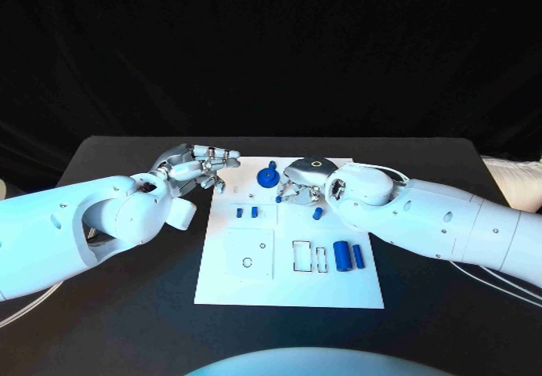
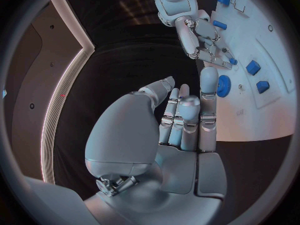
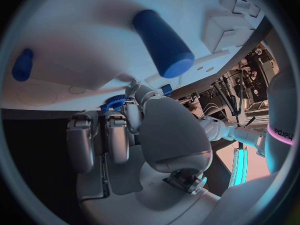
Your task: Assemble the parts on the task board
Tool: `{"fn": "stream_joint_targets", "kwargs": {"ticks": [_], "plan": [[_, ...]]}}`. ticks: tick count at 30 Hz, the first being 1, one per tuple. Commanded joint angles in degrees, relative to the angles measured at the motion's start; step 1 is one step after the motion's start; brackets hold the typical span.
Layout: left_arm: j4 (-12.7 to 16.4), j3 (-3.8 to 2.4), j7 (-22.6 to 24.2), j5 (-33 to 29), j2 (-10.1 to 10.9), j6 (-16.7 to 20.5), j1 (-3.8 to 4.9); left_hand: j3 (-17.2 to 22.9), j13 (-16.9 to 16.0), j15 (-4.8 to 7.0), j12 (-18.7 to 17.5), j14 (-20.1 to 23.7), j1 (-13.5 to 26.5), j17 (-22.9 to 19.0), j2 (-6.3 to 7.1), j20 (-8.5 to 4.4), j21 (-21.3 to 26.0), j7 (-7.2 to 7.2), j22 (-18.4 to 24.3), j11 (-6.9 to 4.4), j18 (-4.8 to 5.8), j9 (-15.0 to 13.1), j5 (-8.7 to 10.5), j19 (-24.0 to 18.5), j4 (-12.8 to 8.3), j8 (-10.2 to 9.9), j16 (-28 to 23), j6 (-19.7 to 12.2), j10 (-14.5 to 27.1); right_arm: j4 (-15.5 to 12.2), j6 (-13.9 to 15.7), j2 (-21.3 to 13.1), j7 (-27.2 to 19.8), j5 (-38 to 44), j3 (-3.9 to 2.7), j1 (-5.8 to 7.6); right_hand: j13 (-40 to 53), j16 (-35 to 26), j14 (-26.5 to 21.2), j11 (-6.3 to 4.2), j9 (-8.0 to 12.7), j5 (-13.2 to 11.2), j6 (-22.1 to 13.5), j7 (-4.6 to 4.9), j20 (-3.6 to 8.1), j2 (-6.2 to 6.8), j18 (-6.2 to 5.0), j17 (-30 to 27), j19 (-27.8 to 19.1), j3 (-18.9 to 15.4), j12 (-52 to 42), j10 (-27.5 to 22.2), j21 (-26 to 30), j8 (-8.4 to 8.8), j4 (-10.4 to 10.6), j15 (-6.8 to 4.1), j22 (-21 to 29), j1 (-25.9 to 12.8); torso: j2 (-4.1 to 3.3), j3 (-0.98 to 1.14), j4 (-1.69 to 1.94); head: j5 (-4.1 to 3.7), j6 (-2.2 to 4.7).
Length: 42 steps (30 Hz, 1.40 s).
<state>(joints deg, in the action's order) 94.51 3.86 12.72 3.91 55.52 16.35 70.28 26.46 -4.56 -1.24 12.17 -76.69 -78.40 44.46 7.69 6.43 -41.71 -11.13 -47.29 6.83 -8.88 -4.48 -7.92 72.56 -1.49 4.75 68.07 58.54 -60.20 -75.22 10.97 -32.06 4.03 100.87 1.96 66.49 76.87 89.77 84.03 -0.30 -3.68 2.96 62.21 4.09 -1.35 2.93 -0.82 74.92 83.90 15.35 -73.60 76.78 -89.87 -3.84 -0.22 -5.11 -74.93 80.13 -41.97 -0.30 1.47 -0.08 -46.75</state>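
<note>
The white task board (image 1: 339, 291) lies in the middle of the table. A blue gear (image 1: 269, 175) sits at its far edge, also seen as the gear (image 2: 224, 86). My right hand (image 1: 301, 185) hangs over the board's far part beside the gear, fingers pointing down. A small blue part (image 2: 232, 61) shows at its fingertips; whether it is pinched I cannot tell. My left hand (image 1: 201, 166) hovers off the board's far left corner; the left hand (image 2: 181, 130) holds nothing, fingers stretched out. Two small blue blocks (image 1: 247, 211) lie left of centre.
A blue peg (image 1: 319, 211) lies just below my right hand. Two blue cylinders (image 1: 349, 255) rest beside two rectangular slots (image 1: 309, 257). A raised white square with a hole (image 1: 248, 252) lies in the board's near left quarter. Black table (image 1: 124, 313) surrounds the board.
</note>
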Motion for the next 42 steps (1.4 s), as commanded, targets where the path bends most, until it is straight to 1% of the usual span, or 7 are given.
{"fn": "stream_joint_targets", "kwargs": {"ticks": [1,13,20,28,35,39,42], "plan": [[0.04,-0.03,0.12,0.2,-0.11,-0.32,0.03,-0.05,0.08,-0.26,0.19,0.24,-0.34,-0.11,-0.25,0.53,0.19,-0.08,-0.02,0.12,-0.99,0.08,-0.07,-0.02,-0.38,0.18,0.3,-0.53,0.53,-0.56,0.68,-0.85,2.0,2.41,0.39,-0.52,-0.09,0.23,5.97,0.01,0.07,-0.2,-0.5,0.11,0.22,0.84,0.82,15.08,6.1,-0.23,0.31,0.3,-0.13,0.4,-0.11,-0.01,-15.07,0.23,0.03,0.05,0.0,-0.11,0.13],[-1.76,-0.06,-1.15,10.12,-1.34,-0.23,0.06,-2.09,-0.89,0.09,3.56,0.27,0.81,-0.46,0.83,0.45,0.59,0.61,0.29,-0.73,-1.17,0.08,0.04,-0.12,0.01,1.0,0.47,-0.15,-2.2,-8.08,14.4,-6.62,-3.65,-2.12,-1.62,0.57,-3.33,0.23,5.97,0.18,0.04,-0.16,-2.25,0.87,-0.29,2.12,0.82,15.08,6.1,-0.7,4.52,-2.82,-0.13,0.34,0.12,0.77,-15.07,0.05,0.23,0.0,0.04,-0.62,1.07],[-5.15,-0.19,-3.77,25.66,-3.86,-0.91,0.53,-3.41,-2.65,1.37,7.36,-0.68,0.22,1.21,0.77,-0.64,-0.34,2.01,-0.52,-2.34,-0.98,-0.15,-0.06,0.65,-0.31,2.43,1.6,1.78,-5.46,-14.49,14.69,-15.84,-7.54,-20.89,-2.44,4.63,-28.25,-9.09,2.39,1.88,-0.14,-0.05,-1.5,2.2,-2.26,3.3,0.01,4.68,4.34,1.28,35.71,-18.14,2.31,0.1,2.14,2.76,-12.74,0.68,0.72,-0.09,-0.29,-0.81,1.55],[-7.86,-0.3,-9.37,47.34,-8.44,-4.31,2.45,-4.16,-2.32,1.38,6.49,-0.79,0.71,1.0,1.48,-0.83,-0.38,2.36,-0.61,-2.21,-0.82,-0.07,-0.07,0.9,-0.12,2.78,1.55,2.35,-3.3,-19.7,16.76,-25.75,-11.62,-47.47,-2.63,7.5,-48.66,-24.75,-1.36,3.04,-0.14,4.71,-0.38,2.99,-3.17,4.76,-2.1,-9.9,-0.17,5.45,53.95,-9.64,10.51,0.19,3.75,3.86,-5.45,2.26,1.35,-0.23,-0.98,-0.74,2.07],[-10.25,-0.34,-14.22,64.57,-13.66,-10.52,4.26,-5.76,-1.56,1.34,5.11,-0.42,1.87,-0.83,2.9,-0.77,-0.22,2.85,-0.5,-2.1,-0.78,0.36,-0.07,1.35,0.56,2.14,0.41,1.31,-1.26,-23.6,17.96,-30.79,-12.67,-54.64,-2.54,7.92,-54.0,-28.76,-0.91,3.36,-0.16,5.16,0.08,3.97,-3.03,4.66,-2.4,-13.03,-0.18,6.11,59.16,-7.54,11.93,0.12,3.76,3.59,-4.21,2.19,1.56,-0.08,-1.27,-0.59,2.31],[-11.9,-0.1,-16.26,72.23,-16.88,-13.21,4.89,-6.01,-1.4,1.6,5.12,-1.75,1.55,1.66,2.58,-0.97,-5.45,3.14,-4.88,-2.35,0.2,0.31,-0.1,4.09,0.75,2.32,1.55,1.81,-1.53,-25.94,18.57,-32.77,-12.81,-55.2,-2.39,7.93,-54.87,-28.66,-0.51,3.4,-0.16,5.35,0.14,4.03,-3.01,4.66,-2.31,-12.75,0.12,6.04,60.03,-7.16,11.68,0.1,3.83,3.61,-4.44,1.98,1.52,-0.04,-1.4,-0.45,2.45],[-13.48,0.06,-18.32,76.11,-19.25,-13.91,5.23,-6.17,-1.07,1.92,4.95,-4.75,1.16,8.07,2.26,-1.36,-12.43,3.43,-10.69,-2.64,1.49,0.33,-0.15,7.64,1.04,2.32,5.07,2.24,-1.97,-27.1,18.12,-33.84,-12.68,-54.55,-2.26,7.9,-55.48,-28.92,-0.21,3.42,-0.15,5.45,0.14,4.04,-3.01,4.69,-1.9,-12.97,1.04,5.94,60.63,-6.92,10.11,0.12,3.93,3.59,-5.82,1.76,1.46,-0.07,-1.38,-0.53,2.51]]}}
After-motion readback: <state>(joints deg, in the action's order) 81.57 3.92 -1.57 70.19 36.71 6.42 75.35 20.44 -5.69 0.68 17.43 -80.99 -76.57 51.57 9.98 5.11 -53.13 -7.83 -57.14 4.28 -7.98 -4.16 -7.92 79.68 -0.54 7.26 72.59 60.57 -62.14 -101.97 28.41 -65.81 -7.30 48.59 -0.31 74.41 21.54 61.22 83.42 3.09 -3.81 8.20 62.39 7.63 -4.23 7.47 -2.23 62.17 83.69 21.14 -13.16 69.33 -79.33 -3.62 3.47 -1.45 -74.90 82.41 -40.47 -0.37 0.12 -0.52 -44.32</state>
